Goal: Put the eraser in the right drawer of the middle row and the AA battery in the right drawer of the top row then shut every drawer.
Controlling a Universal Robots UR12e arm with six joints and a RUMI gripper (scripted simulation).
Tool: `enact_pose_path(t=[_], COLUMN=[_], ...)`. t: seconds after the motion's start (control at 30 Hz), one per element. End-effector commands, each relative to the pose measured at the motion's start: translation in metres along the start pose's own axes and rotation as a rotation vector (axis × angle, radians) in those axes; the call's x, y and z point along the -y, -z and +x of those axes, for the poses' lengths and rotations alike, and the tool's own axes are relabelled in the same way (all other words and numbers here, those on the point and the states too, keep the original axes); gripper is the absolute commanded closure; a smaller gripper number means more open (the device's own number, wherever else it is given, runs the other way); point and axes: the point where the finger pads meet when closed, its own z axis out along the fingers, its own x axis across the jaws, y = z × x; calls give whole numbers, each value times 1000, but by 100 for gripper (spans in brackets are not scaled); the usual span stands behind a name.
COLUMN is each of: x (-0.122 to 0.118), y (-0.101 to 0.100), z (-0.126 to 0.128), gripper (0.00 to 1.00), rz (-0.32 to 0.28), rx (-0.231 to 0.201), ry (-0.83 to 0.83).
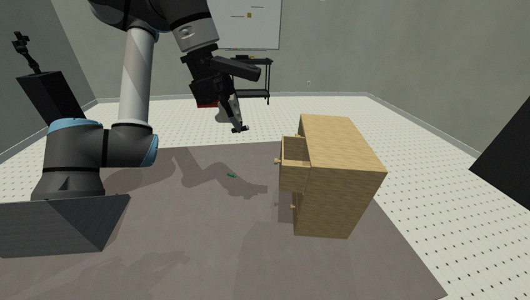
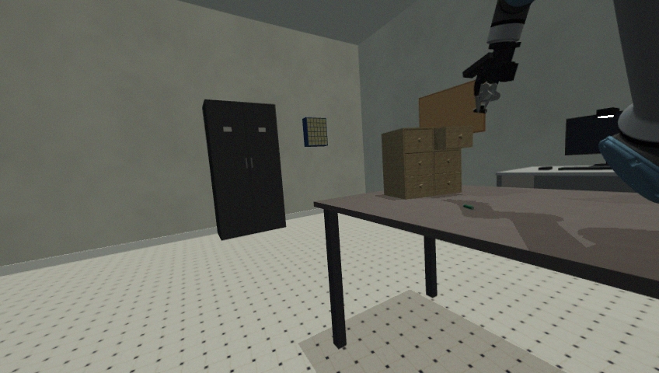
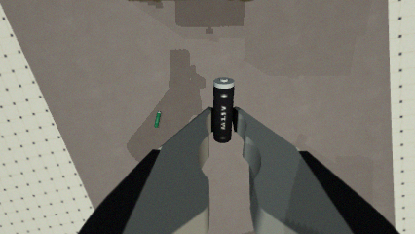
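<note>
Wrist view: a black AA battery point(image 1: 245, 128) point(image 2: 479, 110) point(image 3: 223, 114), its silver end turned toward the chest point(image 1: 344, 144) point(image 2: 392, 162), is clamped between the fingertips of the claw point(image 1: 239, 129) point(image 2: 479, 109) point(image 3: 222, 109), with "1.5V" legible along its side. The claw hangs above the table point(image 1: 185, 230) point(image 2: 508, 219) point(image 3: 297, 97), out in front of the drawers and apart from them, its fingers angled down toward the chest in the top view. Nearest the claw, the right drawer of the top row point(image 1: 294, 178) point(image 2: 465, 137) stands pulled out, its round knob point(image 1: 277, 160) point(image 2: 460, 137) facing the robot's side. In the exterior view, the left drawer of the top row point(image 2: 411, 139) and the four drawers below sit shut, and the chest stands upright on the table. On the tabletop in front of the chest, a small green cylinder point(image 1: 231, 175) point(image 2: 468, 207) point(image 3: 158, 119) lies on its side within the shadow of the arm point(image 1: 135, 74) point(image 2: 508, 29). Farther off, a whiteboard point(image 1: 247, 25) hangs above a dark cart point(image 1: 267, 77), while a black cabinet point(image 2: 245, 171) stands against another wall, beside a blue-edged grid panel point(image 2: 316, 132).
</note>
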Motion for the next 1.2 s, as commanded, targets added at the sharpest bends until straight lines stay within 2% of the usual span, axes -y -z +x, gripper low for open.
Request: enact_pose_path(t=[0.0,0.3,0.37,0.87,0.93,1.17], x=[0,-1,-1,-3,-3,-3], y=[0,0,0,0,0,-1], z=[0,0,0,0,0,0], gripper=[95,95,95,95,95,95], rz=[75,212,212,424,424,508], rx=[-2,-2,-2,-2,-2,-2], ry=[0,0,0,0,0,0])
